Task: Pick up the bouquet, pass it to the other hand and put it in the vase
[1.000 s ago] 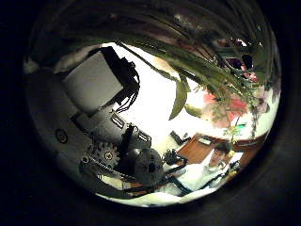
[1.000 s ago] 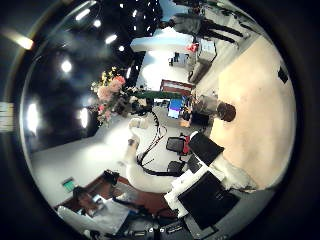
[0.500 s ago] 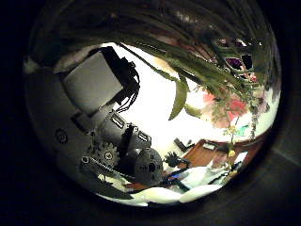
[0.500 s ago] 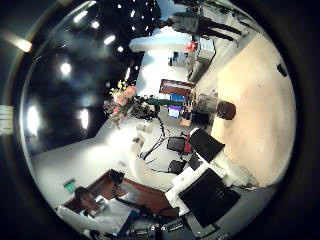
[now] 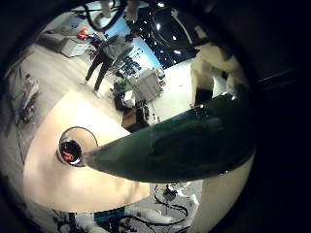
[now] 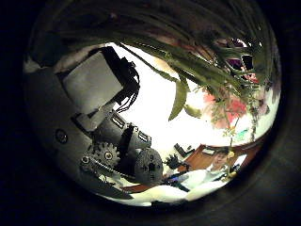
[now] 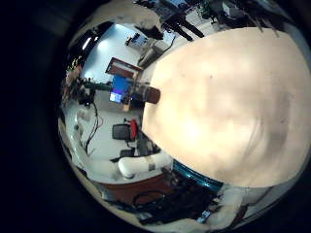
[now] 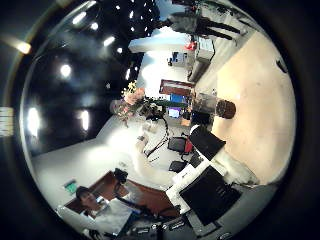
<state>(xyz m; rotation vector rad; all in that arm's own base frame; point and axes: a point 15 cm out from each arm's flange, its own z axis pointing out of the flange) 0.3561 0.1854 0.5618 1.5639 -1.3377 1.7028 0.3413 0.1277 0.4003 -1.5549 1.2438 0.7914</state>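
The bouquet's wrapped stem end (image 5: pixel 185 141) fills the left little finger side palm view, tapering to a point aimed at the round vase (image 5: pixel 76 146) on the table. Its long leaves and blossoms (image 6: pixel 226 105) spread past my left hand (image 6: pixel 99 113), whose fingers are closed on the stems. From the right thumb side palm view the bouquet (image 8: pixel 130 98) hangs in the air, upright, stem end down, just above the vase (image 8: pixel 226 109). My right hand (image 8: pixel 205 190) is well apart from both, with nothing in its fingers. The vase (image 7: pixel 151 94) stands near the table's edge.
The pale round table (image 7: pixel 233 107) bears only the vase. Desks, chairs and a lit screen (image 8: pixel 178 103) stand in the room beyond the table's edge.
In the right thumb side view the bouquet has drifted closer to the vase, which has stayed put. The left hand's hold on the stems looks the same.
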